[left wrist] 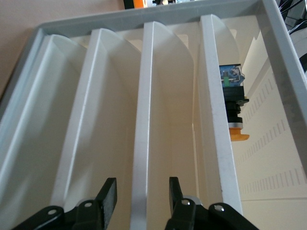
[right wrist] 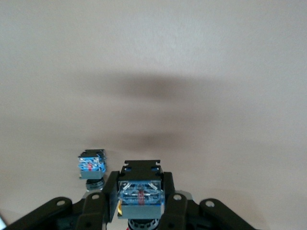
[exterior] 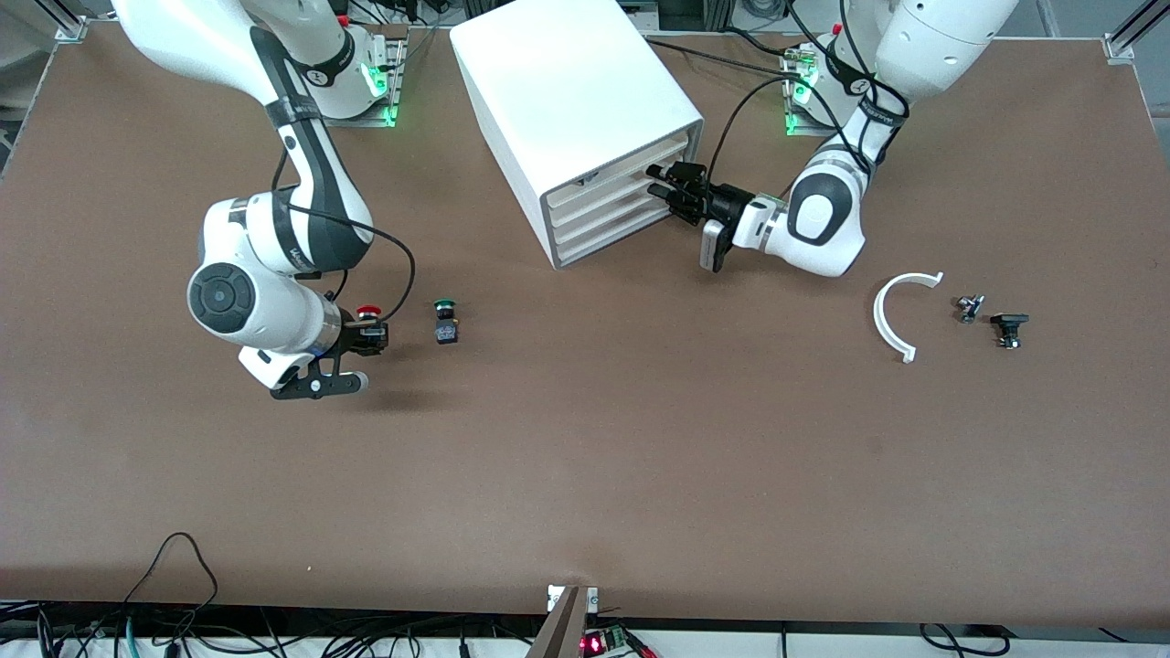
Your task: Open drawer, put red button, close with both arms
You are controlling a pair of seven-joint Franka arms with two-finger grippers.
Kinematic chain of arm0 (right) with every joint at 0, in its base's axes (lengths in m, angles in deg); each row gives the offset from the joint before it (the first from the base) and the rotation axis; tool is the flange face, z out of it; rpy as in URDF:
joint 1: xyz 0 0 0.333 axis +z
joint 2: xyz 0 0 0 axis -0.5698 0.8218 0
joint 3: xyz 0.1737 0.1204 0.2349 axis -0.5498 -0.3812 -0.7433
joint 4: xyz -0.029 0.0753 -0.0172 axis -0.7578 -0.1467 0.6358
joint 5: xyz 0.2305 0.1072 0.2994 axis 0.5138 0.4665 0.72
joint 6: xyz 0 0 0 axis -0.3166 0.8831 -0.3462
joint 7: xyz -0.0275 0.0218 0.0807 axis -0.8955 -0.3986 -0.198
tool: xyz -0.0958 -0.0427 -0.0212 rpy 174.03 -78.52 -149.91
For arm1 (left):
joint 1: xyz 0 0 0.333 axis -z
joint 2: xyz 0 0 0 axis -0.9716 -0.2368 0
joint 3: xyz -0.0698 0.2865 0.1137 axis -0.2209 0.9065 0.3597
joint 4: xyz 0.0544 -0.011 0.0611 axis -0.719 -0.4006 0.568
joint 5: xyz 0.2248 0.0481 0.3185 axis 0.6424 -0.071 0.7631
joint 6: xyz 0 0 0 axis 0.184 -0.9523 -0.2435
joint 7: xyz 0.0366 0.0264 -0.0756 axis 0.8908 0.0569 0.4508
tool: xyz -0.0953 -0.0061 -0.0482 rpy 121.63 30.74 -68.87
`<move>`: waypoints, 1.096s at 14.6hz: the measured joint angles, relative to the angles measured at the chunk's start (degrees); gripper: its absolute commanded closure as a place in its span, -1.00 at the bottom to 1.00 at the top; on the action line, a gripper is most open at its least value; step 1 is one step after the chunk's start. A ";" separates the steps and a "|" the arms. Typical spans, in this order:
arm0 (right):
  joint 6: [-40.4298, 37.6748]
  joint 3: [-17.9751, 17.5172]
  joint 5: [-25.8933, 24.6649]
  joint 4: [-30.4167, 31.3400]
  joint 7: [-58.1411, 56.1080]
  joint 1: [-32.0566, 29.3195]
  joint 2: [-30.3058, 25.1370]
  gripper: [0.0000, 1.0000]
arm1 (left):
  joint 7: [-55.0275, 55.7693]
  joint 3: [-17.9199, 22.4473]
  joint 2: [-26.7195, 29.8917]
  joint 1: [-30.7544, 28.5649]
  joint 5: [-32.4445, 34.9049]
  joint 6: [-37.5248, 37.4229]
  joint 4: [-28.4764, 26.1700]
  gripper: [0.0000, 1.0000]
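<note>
Front view: cabinet [exterior: 576, 110] is sitting on the tabletop [exterior: 585, 475] btwn the two arm bases, w/ four drawers showing on its front. Left claw [exterior: 660, 181] is open around the front edge of the second drawer from the top. Right claw [exterior: 370, 336] is hanging well above the tabletop toward the right arm's end, nearer the camera than the cabinet, gripping the red button [exterior: 368, 313]. A green button [exterior: 445, 321] is lying just beside it. A white curved strip [exterior: 891, 315] and two small dark parts are lying toward the left arm's end.

Left wrist view: left claw [left wrist: 140, 191] is standing apart, fingers [left wrist: 108, 190] straddling one drawer front edge.

Right wrist view: right claw [right wrist: 140, 191] is clamped on the red button [right wrist: 140, 196]; green button [right wrist: 91, 165] is lying nearby.
</note>
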 measured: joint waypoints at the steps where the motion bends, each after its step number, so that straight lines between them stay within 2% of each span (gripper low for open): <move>1: -0.40 0.03 0.00 -1.12 0.65 0.00 -0.16 1.00 | -0.06 -0.13 0.00 0.09 -0.01 0.02 -0.02 0.83; 2: -0.90 0.03 0.00 -2.19 1.06 0.00 -0.22 1.00 | -0.42 -0.16 0.00 0.10 -0.01 0.04 -0.03 1.00; 6: -4.12 0.05 0.00 -6.50 3.66 0.02 -0.31 1.00 | -5.84 -0.13 -0.01 -0.03 -0.01 0.85 -0.04 1.00; 10: -7.06 -0.24 0.00 -9.82 8.58 0.28 -0.46 1.00 | -6.74 0.57 -0.34 -0.78 -0.01 0.86 0.39 1.00; 16: -10.63 -0.63 0.03 -15.89 25.48 5.27 -0.58 1.00 | -7.03 4.87 -4.33 -1.52 2.68 -1.16 7.13 1.00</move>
